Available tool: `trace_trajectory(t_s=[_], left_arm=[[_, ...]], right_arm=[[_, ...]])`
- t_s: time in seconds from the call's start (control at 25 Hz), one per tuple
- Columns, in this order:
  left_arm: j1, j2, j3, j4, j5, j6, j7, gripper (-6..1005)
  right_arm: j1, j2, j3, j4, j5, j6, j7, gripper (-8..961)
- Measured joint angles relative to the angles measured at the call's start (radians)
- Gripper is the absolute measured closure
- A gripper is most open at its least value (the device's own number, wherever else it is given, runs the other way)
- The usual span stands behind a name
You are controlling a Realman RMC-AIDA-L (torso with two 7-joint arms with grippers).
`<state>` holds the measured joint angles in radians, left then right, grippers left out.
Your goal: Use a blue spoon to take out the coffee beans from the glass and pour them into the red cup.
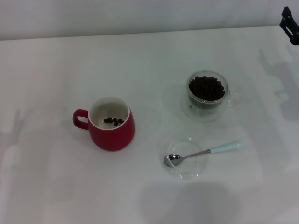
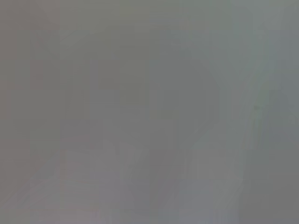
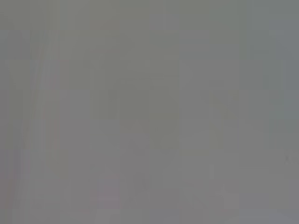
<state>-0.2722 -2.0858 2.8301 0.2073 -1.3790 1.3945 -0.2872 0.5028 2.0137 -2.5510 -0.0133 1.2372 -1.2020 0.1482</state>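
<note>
On the white tabletop (image 1: 56, 60), the blue spoon (image 1: 203, 153) is lying flat, nothing holding it. Its long axis runs mostly side to side with a slight tilt: the shiny bowl sits in a flat clear dish (image 1: 183, 159) toward the robot's left and a bit nearer the robot, and the pale blue handle sticks out over the dish rim, pointing to the robot's right and slightly away. The glass (image 1: 207, 95) stands just beyond the spoon, piled up with coffee beans (image 1: 206, 87). The red cup (image 1: 111, 123) is well off to the left, handle pointing left, with a few beans on its white bottom. The right gripper (image 1: 290, 24) is only a dark bit at the far right edge, up and away from everything, and I can't tell how its fingers are set. Left gripper isn't visible at all; both wrist views are plain grey.
</note>
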Motion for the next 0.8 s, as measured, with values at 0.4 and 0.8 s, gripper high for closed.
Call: trace_trajectory(t_s=[0.4, 0.8], left_arm=[[0.011, 0.004, 0.0, -0.017, -0.057, 0.013, 0.0, 153], [-0.002, 0.004, 0.0, -0.019, -0.058, 0.002, 0.0, 152]], right_arm=[[-0.009, 0.005, 0.062, -0.019, 0.0, 0.049, -0.008, 77], [-0.016, 0.008, 0.145, -0.052, 0.005, 0.107, -0.062, 77]])
